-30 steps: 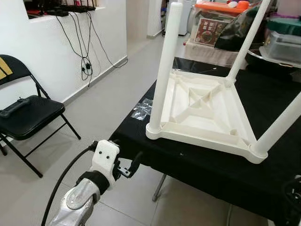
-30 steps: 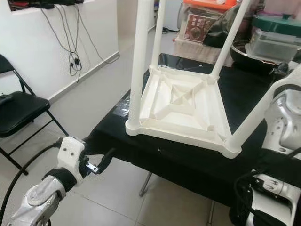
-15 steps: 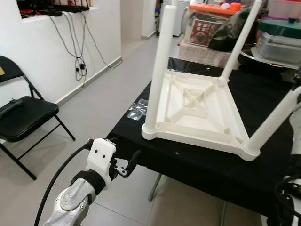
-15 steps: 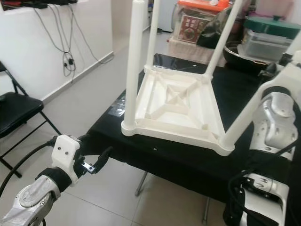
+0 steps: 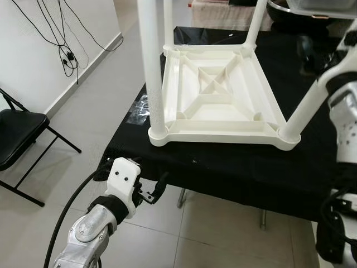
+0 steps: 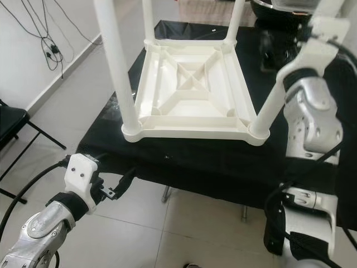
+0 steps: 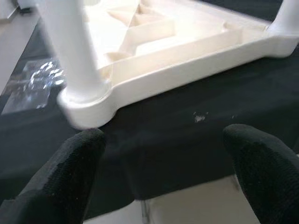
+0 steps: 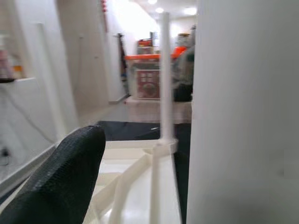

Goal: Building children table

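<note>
A white plastic children's table [image 5: 212,95] lies upside down on a black-covered table [image 5: 234,167], its legs pointing up. My left gripper [image 5: 158,188] hangs low in front of the black table's near edge, below the near left leg [image 5: 153,67]. It is open with nothing between its fingers [image 7: 70,172]. My right arm [image 6: 312,111] reaches up beside the near right leg [image 6: 273,103]. In the right wrist view my right gripper [image 8: 175,140] is open: that leg [image 8: 243,116] stands very close, with a gap to the one finger [image 8: 70,177] that shows.
A black folding chair [image 5: 17,125] stands on the tiled floor to the left. Cables [image 5: 67,56] hang down the white wall. A crumpled clear plastic bag [image 5: 139,109] lies at the black table's left edge. Dark pots and boxes [image 6: 279,5] crowd the far right.
The camera has come closer and tilted down. My right arm has risen into view beside the near right leg. The left gripper stays low by the table edge, still open.
</note>
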### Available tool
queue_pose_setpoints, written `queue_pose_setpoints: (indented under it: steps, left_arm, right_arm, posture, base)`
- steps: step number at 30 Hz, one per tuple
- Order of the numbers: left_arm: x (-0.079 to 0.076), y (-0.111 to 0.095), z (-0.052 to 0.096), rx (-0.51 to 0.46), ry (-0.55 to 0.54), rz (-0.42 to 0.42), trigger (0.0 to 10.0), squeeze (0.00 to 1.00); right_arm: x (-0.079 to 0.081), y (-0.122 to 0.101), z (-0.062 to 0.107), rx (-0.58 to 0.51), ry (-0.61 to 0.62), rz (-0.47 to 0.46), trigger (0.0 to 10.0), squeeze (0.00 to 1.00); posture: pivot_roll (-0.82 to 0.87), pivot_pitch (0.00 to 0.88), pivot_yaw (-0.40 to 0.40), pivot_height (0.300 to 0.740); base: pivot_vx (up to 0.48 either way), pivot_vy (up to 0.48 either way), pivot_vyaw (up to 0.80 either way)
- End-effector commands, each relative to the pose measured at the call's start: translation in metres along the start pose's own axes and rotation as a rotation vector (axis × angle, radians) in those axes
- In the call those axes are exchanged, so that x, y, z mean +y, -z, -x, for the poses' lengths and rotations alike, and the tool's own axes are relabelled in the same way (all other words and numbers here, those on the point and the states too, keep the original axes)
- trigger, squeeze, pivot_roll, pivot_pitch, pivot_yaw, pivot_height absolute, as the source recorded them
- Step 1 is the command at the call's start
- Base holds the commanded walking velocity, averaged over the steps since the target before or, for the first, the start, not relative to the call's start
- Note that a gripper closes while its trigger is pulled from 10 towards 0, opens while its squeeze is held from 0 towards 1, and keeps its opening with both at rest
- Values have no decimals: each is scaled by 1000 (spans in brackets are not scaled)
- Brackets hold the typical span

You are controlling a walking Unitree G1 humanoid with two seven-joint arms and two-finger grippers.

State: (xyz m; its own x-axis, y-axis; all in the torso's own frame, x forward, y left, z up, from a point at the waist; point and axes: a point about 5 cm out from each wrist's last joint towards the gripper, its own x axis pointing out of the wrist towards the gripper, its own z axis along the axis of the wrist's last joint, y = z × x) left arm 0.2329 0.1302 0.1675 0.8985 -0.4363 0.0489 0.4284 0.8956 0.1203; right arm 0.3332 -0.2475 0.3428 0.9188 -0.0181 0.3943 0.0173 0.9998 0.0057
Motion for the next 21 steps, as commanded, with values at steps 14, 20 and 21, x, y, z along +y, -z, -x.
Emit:
queue_pose_setpoints:
  steps: [14, 20, 21]
  left_arm:
    - [-1, 1, -7, -11, -2, 13, 10000, 0]
    - [-1, -1, -11, -22, -3, 12, 10000, 0]
    - [-1, -1, -11, -23, -4, 10, 10000, 0]
  right_arm:
    - [84, 39, 38, 185, -332, -81, 10000, 1000]
    - [100, 44, 49, 236, -372, -133, 10000, 1000]
    - [101, 46, 51, 245, -368, -129, 10000, 1000]
  posture:
    - [-45, 128, -25, 740]
    - [-52, 120, -25, 740]
    - [-52, 119, -25, 740]
  base:
    - [0, 0, 0]
    - [0, 0, 0]
    - [0, 0, 0]
